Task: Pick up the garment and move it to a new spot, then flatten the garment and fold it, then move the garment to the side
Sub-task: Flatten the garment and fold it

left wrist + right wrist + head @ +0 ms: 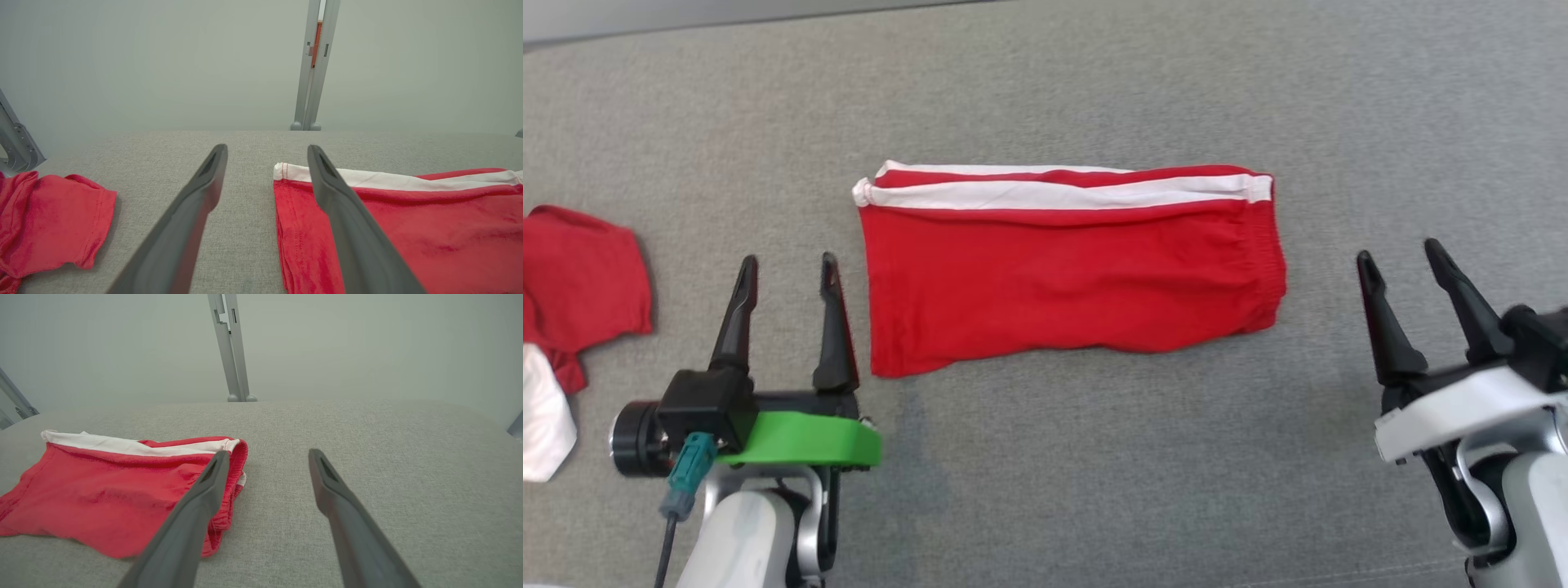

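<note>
— Where are the folded red shorts (1070, 269)?
— Flat on the grey bench (1045, 490), between the left fingers (737, 314) and the right fingers (1384, 318), just beside the left pair.
— Grasping anything?
— No. Both pairs are spread and empty.

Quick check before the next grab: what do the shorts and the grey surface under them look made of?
Shorts: soft knit fabric, probably cotton or a blend, matte; it wrinkles gently, with stitched hems and a gathered waistband. Surface: grey woven cloth covering, matte; a fine weave texture shows. What lies beneath is hidden.
</note>
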### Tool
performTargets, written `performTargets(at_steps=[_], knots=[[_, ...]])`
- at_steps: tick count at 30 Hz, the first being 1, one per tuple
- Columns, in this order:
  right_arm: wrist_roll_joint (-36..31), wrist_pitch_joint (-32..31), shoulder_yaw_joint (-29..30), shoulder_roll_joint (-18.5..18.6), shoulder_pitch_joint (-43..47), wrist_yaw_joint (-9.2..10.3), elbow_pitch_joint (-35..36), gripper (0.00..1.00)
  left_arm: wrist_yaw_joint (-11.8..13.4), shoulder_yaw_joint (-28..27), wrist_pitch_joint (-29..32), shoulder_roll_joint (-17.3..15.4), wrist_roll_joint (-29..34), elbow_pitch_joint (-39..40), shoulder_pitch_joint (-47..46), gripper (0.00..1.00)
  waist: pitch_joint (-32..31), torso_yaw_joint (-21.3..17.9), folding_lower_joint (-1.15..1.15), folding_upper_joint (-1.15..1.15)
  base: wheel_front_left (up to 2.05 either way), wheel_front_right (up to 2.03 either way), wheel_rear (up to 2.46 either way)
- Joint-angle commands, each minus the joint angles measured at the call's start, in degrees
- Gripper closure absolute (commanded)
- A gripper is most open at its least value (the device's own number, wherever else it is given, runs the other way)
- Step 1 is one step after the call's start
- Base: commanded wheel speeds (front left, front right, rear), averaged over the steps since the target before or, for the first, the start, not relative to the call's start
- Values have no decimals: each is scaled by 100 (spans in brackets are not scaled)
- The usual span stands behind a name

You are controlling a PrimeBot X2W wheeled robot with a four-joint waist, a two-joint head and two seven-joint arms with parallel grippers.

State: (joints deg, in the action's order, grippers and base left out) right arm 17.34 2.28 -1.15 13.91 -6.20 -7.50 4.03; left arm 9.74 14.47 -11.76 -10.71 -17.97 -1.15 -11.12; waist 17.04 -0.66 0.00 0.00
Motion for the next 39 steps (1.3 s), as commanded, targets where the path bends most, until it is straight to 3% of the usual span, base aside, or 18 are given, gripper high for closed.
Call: performTargets(at_steps=[1, 9, 17, 18, 20, 31, 34, 39], knots=[[27, -147, -92, 77, -196, 3, -124, 0, -16, 37, -47, 42, 30, 32, -175, 0, 295, 300, 0, 0, 0, 0, 0], [267, -500, -492, 255, -989, 4, -1180, 0, -75, 160, -222, 213, 105, -72, -490, 0, 727, 713, 0, 0, 0, 0, 0], [702, -866, -839, 293, -1230, 4, -2135, 0, -109, 159, -298, 294, 121, -177, -583, 0, 808, 812, 0, 0, 0, 0, 0], [783, -869, -906, 312, -1242, 2, -2165, 61, -105, 157, -301, 302, 128, -174, -585, 0, 806, 804, 0, 0, 0, 0, 0], [947, -891, -1018, 339, -1236, 2, -2194, 100, -102, 151, -315, 308, 138, -176, -587, 0, 797, 785, 0, 0, 0, 0, 0], [1694, -662, -688, 927, -1063, 12, -2117, 100, -59, 85, -345, 267, 129, -190, -431, 0, 578, 506, 0, 0, 0, 0, 0], [1909, -789, -586, 1107, -997, 8, -1955, 100, -28, 57, -345, 226, 119, -184, -374, 0, 501, 417, 0, 0, 0, 0, 0], [2650, -1397, -741, 1099, -998, 1, -1412, 100, -15, 55, -329, 185, 109, -152, -342, 0, 438, 334, 0, 0, 0, 0, 0]])
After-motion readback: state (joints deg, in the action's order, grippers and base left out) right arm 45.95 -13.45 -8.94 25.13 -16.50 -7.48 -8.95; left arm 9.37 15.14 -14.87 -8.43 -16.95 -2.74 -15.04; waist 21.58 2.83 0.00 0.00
